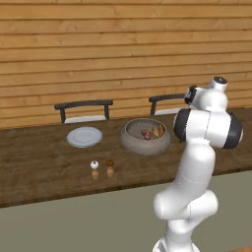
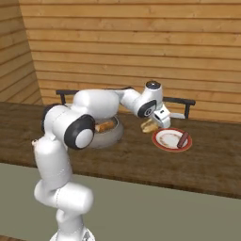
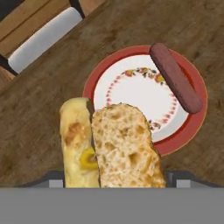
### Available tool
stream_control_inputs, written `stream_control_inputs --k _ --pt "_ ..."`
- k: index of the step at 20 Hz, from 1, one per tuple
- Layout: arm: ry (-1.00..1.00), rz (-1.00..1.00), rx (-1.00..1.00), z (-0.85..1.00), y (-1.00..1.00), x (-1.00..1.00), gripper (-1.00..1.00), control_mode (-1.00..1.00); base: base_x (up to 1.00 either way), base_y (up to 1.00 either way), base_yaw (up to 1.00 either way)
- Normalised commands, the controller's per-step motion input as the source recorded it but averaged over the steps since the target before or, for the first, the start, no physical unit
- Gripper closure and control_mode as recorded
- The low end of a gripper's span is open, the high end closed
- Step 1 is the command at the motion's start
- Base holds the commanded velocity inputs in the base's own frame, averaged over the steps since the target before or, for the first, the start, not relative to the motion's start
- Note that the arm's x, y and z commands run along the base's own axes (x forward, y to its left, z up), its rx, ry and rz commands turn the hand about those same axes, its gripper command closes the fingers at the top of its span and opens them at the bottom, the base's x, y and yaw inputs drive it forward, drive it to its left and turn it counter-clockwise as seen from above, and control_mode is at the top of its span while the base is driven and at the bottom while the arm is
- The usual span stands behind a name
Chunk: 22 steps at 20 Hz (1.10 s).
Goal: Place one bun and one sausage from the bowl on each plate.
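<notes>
Left base view: grey bowl (image 1: 145,136) and pale plate (image 1: 84,137) sit apart on the desk (image 1: 39,162). Right base view: hand (image 2: 151,124) grips a bun (image 2: 148,126) beside the red-rimmed plate (image 2: 164,145). Hand view: sausage (image 3: 175,77) already there; next, lower and release.

Light is even and soft across both base views; you get no glare off the wooden wall (image 1: 123,49) or the table (image 2: 212,160). Shadows are faint (small dark patches under the shakers (image 1: 102,170)). Both base views are low-resolution, edges slightly jagged. Hand view is sharper: the bun (image 3: 111,146) is bright and crisply textured, the red-rimmed plate (image 3: 192,127) evenly lit. No edge distortion you'd notice.
</notes>
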Motion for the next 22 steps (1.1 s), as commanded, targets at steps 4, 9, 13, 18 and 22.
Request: stream_control_inputs --k 4,9,13,18,22 --pt "0.0 0.09 0.0 -0.53 -0.77 0.0 1.0 -1.0 0.0 0.0 0.0" --pt "0.05 0.09 0.0 -0.48 -0.19 0.18 1.0 -1.0 0.0 0.0 0.0" --pt "0.1 0.06 0.0 -0.34 0.2 0.32 -1.0 -1.0 0.0 0.0 0.0" --pt "0.09 0.02 0.01 -0.07 0.01 0.65 -1.0 -1.0 0.0 0.0 0.0" --pt "0.03 0.0 0.0 0.0 -0.14 0.34 -1.0 -1.0 0.0 0.0 0.0"
